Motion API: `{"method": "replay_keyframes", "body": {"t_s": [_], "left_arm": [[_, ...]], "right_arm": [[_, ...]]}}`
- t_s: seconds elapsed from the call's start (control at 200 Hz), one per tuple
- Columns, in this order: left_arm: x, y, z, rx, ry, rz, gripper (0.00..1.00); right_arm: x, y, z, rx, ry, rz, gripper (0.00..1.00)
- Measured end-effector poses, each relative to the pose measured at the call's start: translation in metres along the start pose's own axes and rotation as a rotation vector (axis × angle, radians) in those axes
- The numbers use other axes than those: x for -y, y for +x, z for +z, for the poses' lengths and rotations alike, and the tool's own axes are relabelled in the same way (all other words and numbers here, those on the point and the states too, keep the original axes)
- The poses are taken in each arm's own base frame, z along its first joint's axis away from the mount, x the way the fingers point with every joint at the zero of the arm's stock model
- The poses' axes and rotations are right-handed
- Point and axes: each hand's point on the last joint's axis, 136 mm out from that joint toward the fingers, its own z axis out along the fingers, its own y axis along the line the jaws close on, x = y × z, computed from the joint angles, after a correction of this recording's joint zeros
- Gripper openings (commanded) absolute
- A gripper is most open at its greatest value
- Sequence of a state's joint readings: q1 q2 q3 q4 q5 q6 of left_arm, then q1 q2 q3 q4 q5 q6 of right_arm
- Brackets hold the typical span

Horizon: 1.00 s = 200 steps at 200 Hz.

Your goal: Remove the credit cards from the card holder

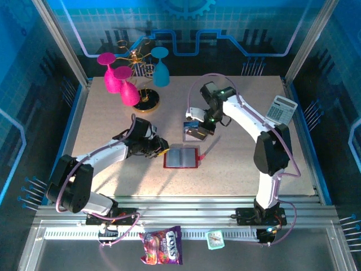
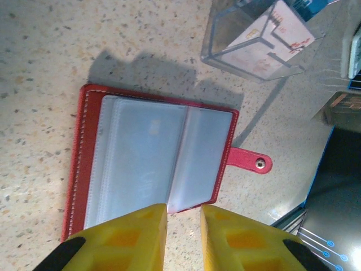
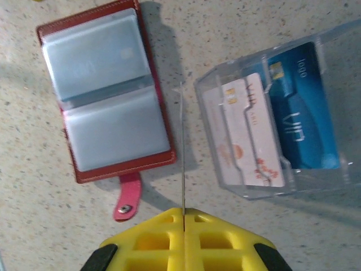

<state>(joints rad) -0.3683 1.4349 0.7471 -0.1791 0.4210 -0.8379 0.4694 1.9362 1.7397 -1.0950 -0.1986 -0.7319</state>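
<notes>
Right gripper point(image 3: 183, 213) is clamping a thin credit card point(image 3: 183, 147) edge-on, likely bound for the clear box point(image 3: 335, 179). Left gripper point(image 2: 183, 212), jaws slightly parted, is hovering at the card holder point(image 2: 79, 169), not touching it.

The card holder point(image 3: 107, 93) was red with pale grey pockets, the desk point(image 2: 45, 45) was speckled beige, the white card point(image 3: 248, 135) bore reddish print, the blue card point(image 3: 302, 118) pale lettering, and the left tool point(image 2: 183, 208) and right tool point(image 3: 183, 212) were yellow.
</notes>
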Motion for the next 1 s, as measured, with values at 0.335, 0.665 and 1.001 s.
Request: {"method": "replay_keyframes", "body": {"t_s": [0.335, 0.665, 1.001], "left_arm": [[-0.005, 0.001, -0.003, 0.012, -0.006, -0.004, 0.25], [-0.006, -0.002, -0.012, 0.042, -0.006, -0.014, 0.25], [-0.013, 0.0, -0.014, 0.046, -0.018, -0.046, 0.25]], "right_arm": [[0.046, -0.025, -0.014, -0.05, 0.069, -0.153, 0.0], [0.082, -0.037, -0.002, -0.091, 0.086, -0.204, 0.0], [0.088, -0.026, 0.016, -0.149, 0.073, -0.227, 0.0]]}}
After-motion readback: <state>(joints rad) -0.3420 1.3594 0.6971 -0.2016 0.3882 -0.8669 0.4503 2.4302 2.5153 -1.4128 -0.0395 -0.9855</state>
